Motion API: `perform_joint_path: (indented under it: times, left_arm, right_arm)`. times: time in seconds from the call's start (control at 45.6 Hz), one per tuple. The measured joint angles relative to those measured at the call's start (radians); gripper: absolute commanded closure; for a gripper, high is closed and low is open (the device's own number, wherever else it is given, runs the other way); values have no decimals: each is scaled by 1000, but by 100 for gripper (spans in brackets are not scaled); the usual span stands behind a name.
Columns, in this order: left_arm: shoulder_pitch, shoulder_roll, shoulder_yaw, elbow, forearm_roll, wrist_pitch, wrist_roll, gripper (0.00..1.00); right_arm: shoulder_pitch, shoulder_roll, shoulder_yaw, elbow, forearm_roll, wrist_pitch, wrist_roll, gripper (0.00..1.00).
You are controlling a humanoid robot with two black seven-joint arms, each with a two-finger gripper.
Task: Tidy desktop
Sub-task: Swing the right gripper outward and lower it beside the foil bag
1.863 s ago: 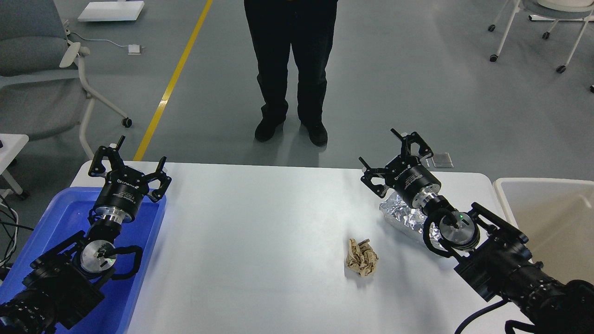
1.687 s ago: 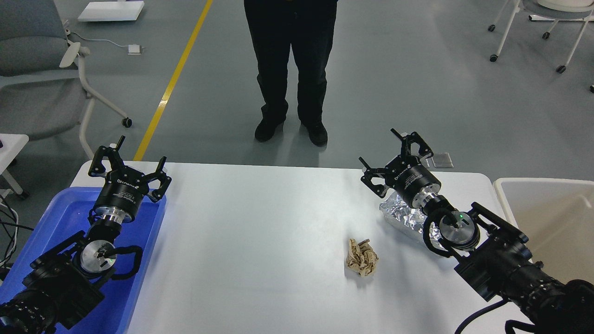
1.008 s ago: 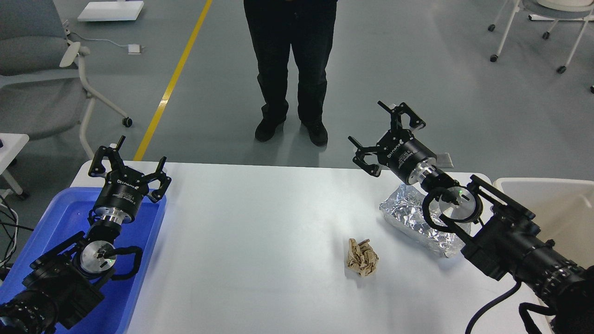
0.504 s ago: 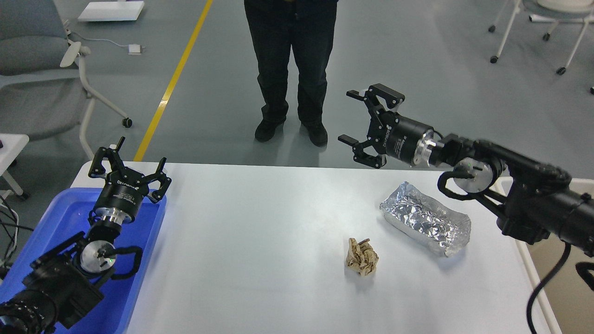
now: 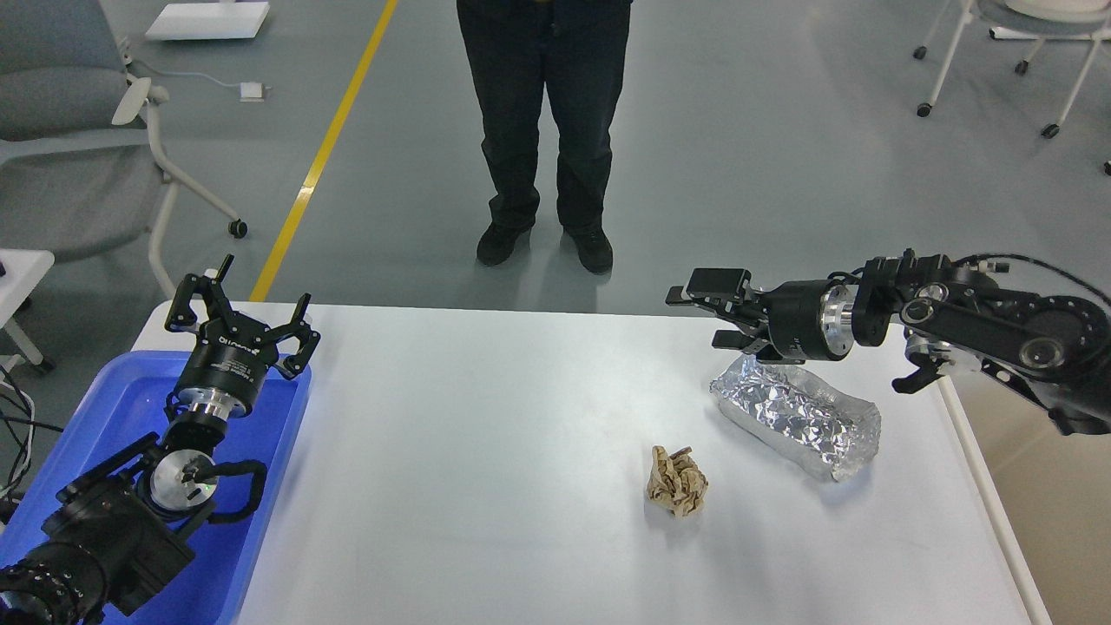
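The white desktop (image 5: 486,451) holds a crumpled silver foil packet (image 5: 794,417) at the right and a crumpled brown paper ball (image 5: 677,480) to its left, nearer me. My right gripper (image 5: 713,312) is open and empty. It points left and hovers well above the foil packet's far left end, apart from it. My left gripper (image 5: 239,305) is open and empty over the far edge of the blue tray (image 5: 104,408).
A beige open bin (image 5: 1068,521) stands against the table's right edge. A person (image 5: 547,130) stands just beyond the table's far edge. Wheeled chairs (image 5: 78,130) stand on the floor at the far left and far right.
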Motion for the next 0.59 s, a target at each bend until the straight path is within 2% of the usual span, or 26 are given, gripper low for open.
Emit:
perform_joint_path:
  times: [0.263,0.592]
  left_arm:
    - [0,0,0,0,0,0,0,0]
    - [1,0,0,0,0,0,0,0]
  right_arm:
    - [17,-38,-128,-53,-244,-11,4,0]
    - [-2,-46,-234,-121,-354,-14,7,0]
